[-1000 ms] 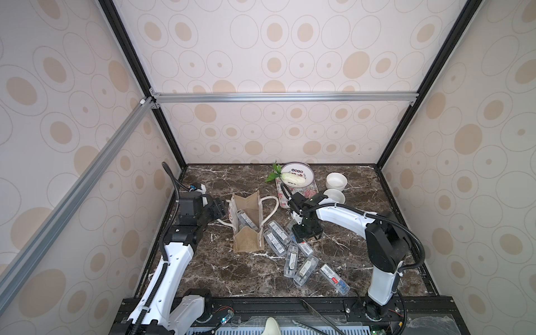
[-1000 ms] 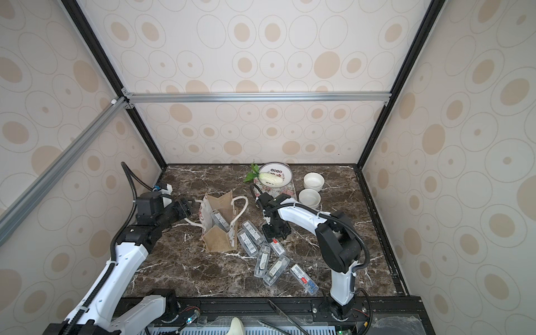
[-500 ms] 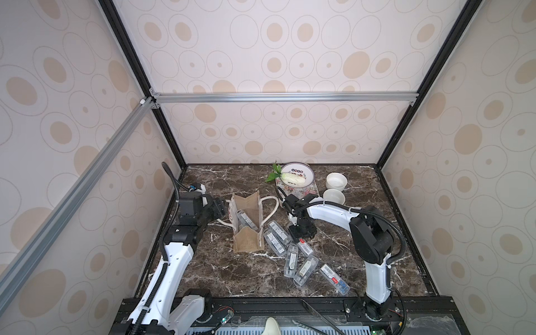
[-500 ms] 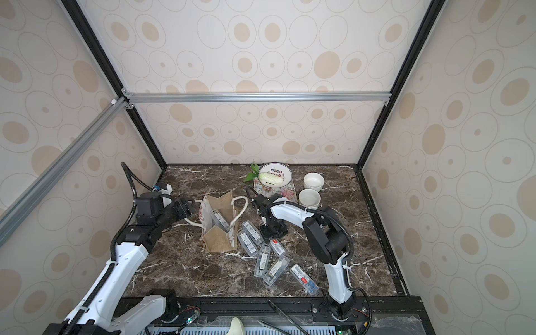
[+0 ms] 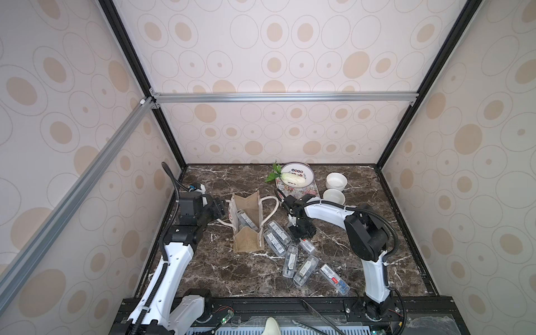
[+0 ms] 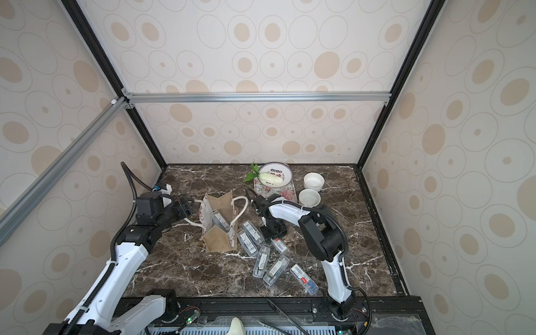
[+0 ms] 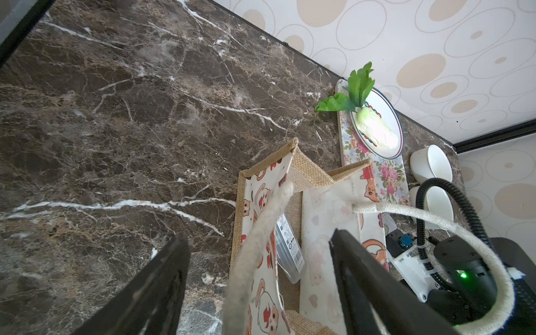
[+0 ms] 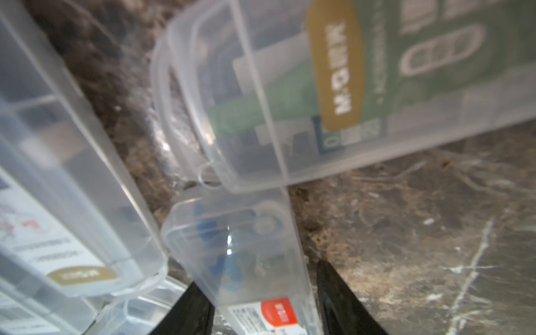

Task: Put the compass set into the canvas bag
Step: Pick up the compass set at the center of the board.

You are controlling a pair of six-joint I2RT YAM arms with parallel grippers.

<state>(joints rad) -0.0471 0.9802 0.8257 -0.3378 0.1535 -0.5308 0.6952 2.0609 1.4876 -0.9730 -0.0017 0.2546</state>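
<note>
Your worktop point(image 5: 232, 278) is dark brown marble veined white. Your canvas bag point(image 5: 249, 240) is tan burlap; its whitish panels carry orange-and-red cats, and its rope handles point(image 7: 261, 229) are off-white. Your compass cases point(image 5: 279, 232) are clear plastic with white barcode labels. In the right wrist view, the red-labelled case point(image 8: 246, 246) holds blue parts; the green-carded case point(image 8: 377, 87) bears a gold oval. Your walls point(image 5: 261, 58) are cream, dotted tan.

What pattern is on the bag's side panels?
The canvas bag shows orange cartoon cats on whitish cloth, clearest in the left wrist view.
</note>
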